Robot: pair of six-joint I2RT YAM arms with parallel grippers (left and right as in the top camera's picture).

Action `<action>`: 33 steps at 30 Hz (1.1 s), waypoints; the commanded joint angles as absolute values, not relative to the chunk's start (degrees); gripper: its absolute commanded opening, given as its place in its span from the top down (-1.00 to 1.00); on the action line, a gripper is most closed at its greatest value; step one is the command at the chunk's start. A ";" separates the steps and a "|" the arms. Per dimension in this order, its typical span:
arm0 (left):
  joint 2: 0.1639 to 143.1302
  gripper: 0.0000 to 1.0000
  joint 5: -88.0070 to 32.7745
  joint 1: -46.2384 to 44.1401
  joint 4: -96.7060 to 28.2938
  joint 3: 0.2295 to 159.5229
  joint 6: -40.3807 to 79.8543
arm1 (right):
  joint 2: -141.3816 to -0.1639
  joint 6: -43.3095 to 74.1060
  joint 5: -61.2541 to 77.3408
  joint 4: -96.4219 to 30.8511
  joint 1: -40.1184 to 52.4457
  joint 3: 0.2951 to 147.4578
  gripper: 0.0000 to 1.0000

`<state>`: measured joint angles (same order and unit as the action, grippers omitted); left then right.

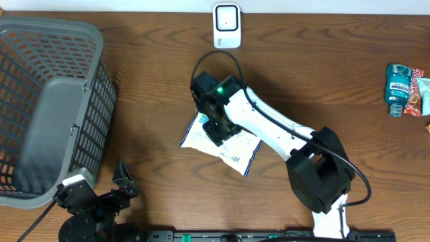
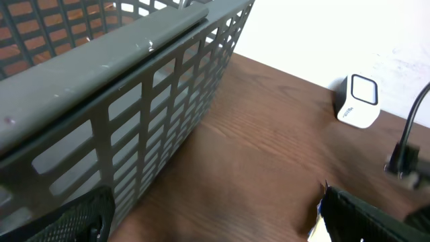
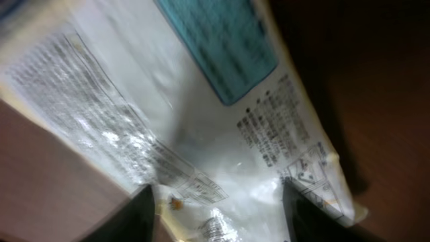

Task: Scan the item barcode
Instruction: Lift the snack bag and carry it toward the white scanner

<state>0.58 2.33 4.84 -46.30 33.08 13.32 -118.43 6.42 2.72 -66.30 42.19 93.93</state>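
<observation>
Right end effector [image 1: 216,131], fingers half open, is closing on a likely light, floppy, slippery pouch [image 1: 238,151]; pinching an edge looks best.

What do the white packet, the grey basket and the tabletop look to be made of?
The packet looks like thin glossy plastic film: it crinkles and throws glare over its print. The basket seems to be matte grey moulded plastic, judging by its even lattice walls. The table is dark brown wood or a wood-look laminate. Grain streaks show, but they do not settle which.
</observation>
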 commanded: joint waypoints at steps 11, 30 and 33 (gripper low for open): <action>0.19 -0.96 3.05 5.13 -46.28 33.08 13.21 | -118.30 -3.95 21.32 -60.10 46.09 87.99 0.62; 0.19 -0.95 3.05 5.13 -46.28 33.08 13.21 | -114.17 29.71 -6.96 -47.59 41.43 91.83 -0.62; 0.19 -0.96 3.05 5.13 -46.28 33.08 13.21 | -110.45 42.46 -7.14 -52.42 38.04 92.09 -0.99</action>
